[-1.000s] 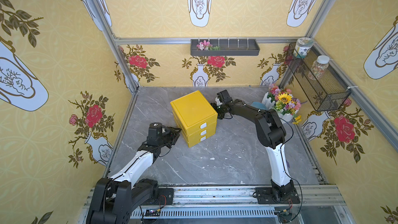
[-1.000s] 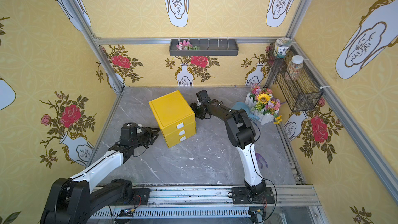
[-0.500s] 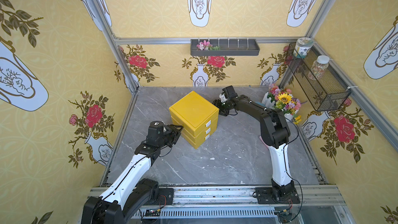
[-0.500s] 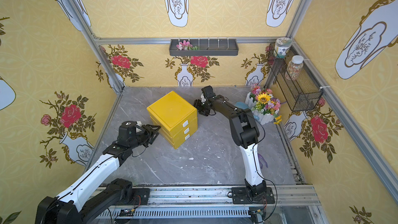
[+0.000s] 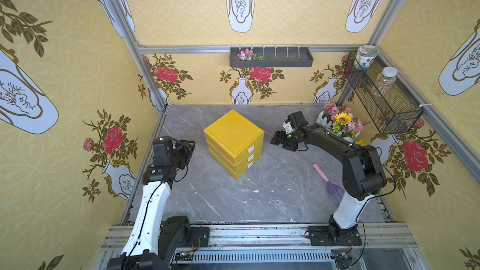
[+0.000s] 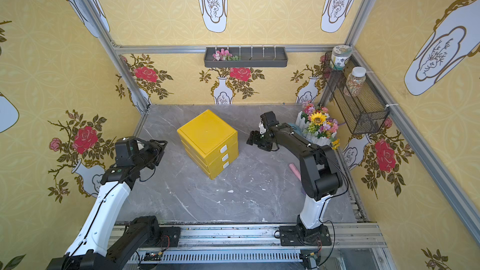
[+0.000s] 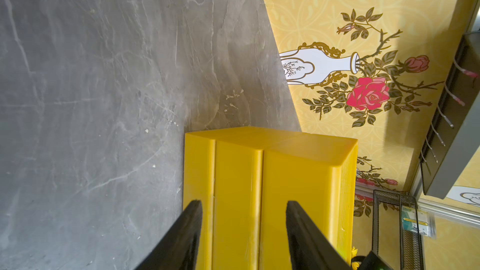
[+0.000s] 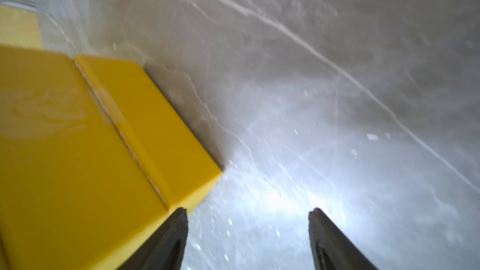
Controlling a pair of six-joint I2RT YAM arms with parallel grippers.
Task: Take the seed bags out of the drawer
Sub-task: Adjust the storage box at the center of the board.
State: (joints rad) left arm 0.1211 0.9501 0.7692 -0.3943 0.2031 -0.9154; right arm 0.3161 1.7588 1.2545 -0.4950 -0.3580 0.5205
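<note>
Drawers (image 5: pixel 250 157): all three shut in yellow cabinet (image 5: pixel 233 136), standing between both jaws, touching neither | seed bags: none visible, place cannot be told | left jaws: parted narrowly, empty, facing cabinet | right jaws: wide, empty, near cabinet's far side | rake (image 5: pixel 327 179): nearer the base and to the right of right jaws

I saw yellow walls (image 5: pixel 197 16) papered with vases and red roses, metal posts (image 5: pixel 124 31) at the corners, a grey marble floor (image 5: pixel 272 196) (scuffed white in spots), a dark shelf (image 5: pixel 271 62) and a wire basket (image 5: pixel 384 100) hung up.
</note>
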